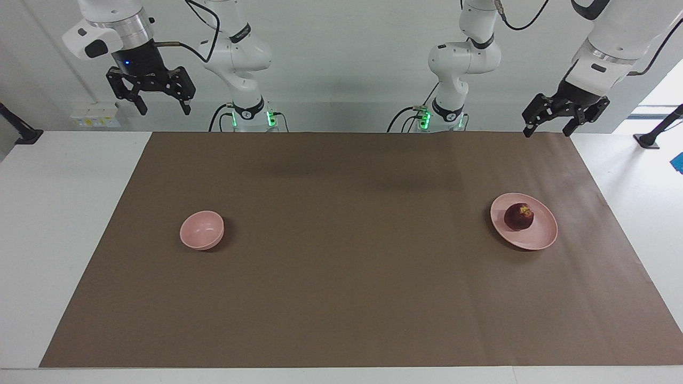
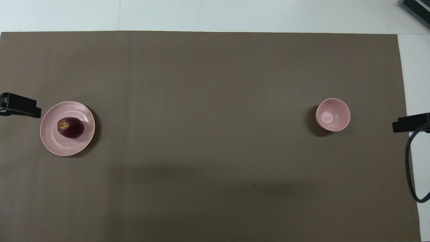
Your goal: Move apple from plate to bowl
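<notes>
The dark red apple lies on the pale pink plate toward the left arm's end of the table. The pale pink bowl stands empty toward the right arm's end. My left gripper is open and empty, raised high above the brown mat, near the plate's end; only a tip shows in the overhead view. My right gripper is open and empty, raised high near the bowl's end; a tip shows in the overhead view. Both arms wait.
A large brown mat covers the white table and bears the plate and the bowl. A black cable hangs by the right gripper. Black clamp stands sit at the table's ends.
</notes>
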Controlling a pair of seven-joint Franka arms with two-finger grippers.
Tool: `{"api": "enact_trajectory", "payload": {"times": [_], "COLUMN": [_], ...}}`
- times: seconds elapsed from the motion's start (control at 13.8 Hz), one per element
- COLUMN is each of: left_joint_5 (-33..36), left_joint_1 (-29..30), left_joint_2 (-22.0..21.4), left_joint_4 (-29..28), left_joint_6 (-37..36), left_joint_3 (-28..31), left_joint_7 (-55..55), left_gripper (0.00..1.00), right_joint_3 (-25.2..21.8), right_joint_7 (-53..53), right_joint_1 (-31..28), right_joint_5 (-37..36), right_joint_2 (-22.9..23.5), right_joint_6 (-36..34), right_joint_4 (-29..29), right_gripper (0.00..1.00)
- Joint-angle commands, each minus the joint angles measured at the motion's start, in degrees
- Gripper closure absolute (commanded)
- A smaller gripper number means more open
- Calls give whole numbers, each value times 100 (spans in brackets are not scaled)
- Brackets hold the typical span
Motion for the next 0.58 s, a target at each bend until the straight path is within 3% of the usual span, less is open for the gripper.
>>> {"api": "enact_trajectory", "payload": {"times": [0.0, 0.51], "left_joint_5": [-43, -43], "left_joint_1": [2, 38], "left_joint_2": [-25, -60], "left_joint_4": [-33, -156], "left_joint_6": [-76, -50], "left_joint_3": [34, 43], "left_joint_7": [73, 82], "left_gripper": [0, 0], "right_joint_3": [-1, -1], "right_joint_7": [-150, -150], "right_joint_1": [-15, -24], "right_joint_5": [-16, -16], "right_joint_2": [-149, -149], "right_joint_6": [81, 72], "right_joint_4": [-192, -183], "right_gripper": [0, 0]}}
